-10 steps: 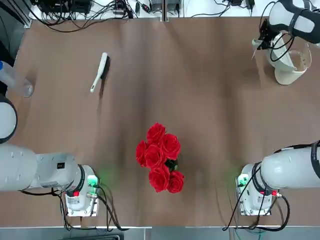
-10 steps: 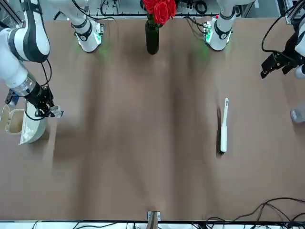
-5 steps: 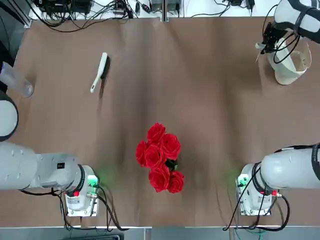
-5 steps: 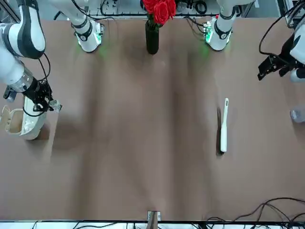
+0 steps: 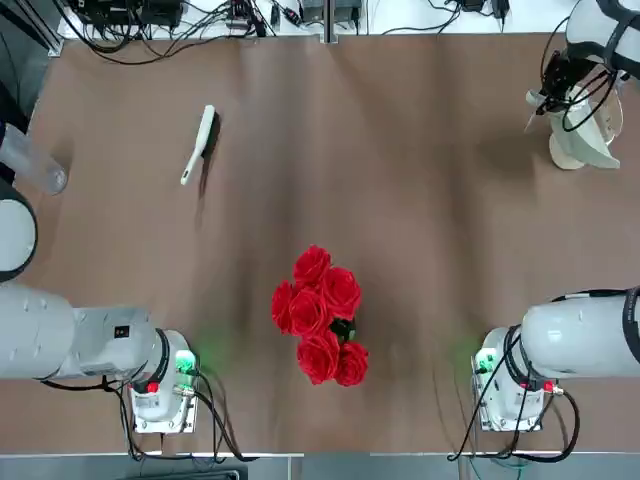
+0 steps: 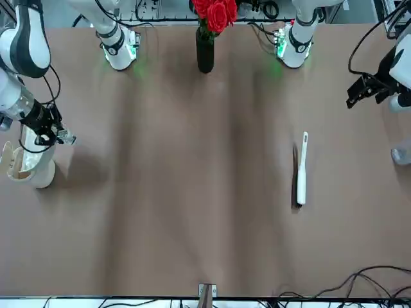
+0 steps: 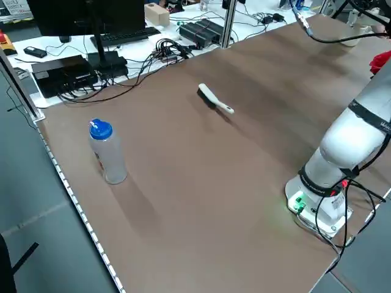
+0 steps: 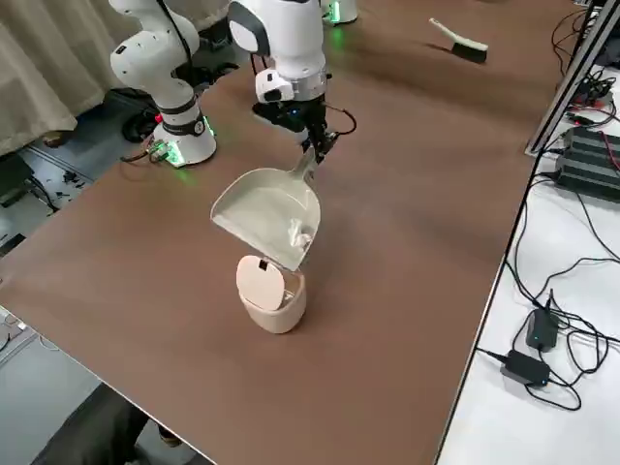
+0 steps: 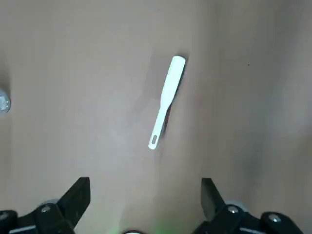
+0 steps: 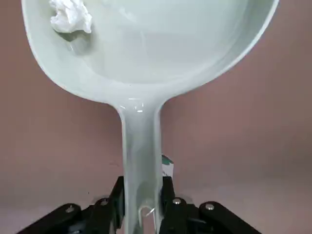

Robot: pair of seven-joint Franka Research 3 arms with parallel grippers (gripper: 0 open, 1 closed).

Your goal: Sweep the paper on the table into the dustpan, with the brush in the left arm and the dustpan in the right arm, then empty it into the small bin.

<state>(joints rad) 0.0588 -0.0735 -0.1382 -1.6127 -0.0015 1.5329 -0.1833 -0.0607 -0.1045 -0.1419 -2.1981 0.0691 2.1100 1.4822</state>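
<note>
So the right end effector (image 10: 141,204) is clamped on the dustpan (image 8: 266,215) handle, holding the scoop tipped right over the small bin (image 8: 271,291) at the far right corner of the table (image 5: 400,200). The paper (image 10: 70,15) sits in the scoop near its lower lip (not in the bin yet). The left end effector (image 9: 145,202) hangs released, holding nothing, above the table's left side. The brush (image 5: 199,144) lies flat over there. Roses (image 5: 322,315) stand between the arm bases, and a bottle (image 7: 107,151) at the left edge.
</note>
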